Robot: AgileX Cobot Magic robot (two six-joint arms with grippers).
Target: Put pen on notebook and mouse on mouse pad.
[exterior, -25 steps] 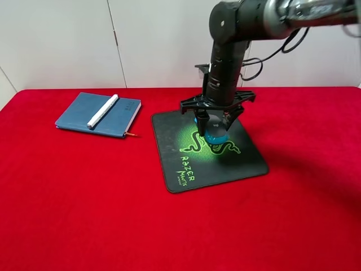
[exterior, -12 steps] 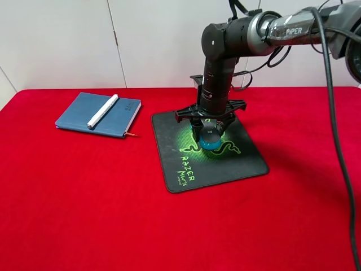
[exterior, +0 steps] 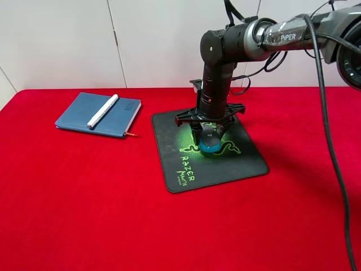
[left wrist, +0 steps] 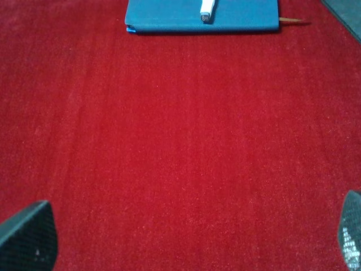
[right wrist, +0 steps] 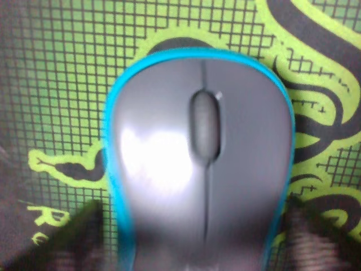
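the pen [exterior: 103, 111] is lying on the notebook [exterior: 98, 114] at far left, while the right gripper [exterior: 210, 129] is parting its jaws around the mouse [exterior: 210, 141], sitting on the mouse pad [exterior: 206, 149]; the left gripper [left wrist: 186, 240] is hanging released, so both placements look done.

Red table [exterior: 84, 197] with notebook [exterior: 98, 115], mouse pad [exterior: 237, 161]

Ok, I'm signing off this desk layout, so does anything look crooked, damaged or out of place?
Nothing stands out. The pen lies flat along the notebook, and the mouse sits on the mouse pad, on the green emblem, with the right tool right over it. The notebook and the pad both sit at an angle to the table edge, but nothing is damaged.
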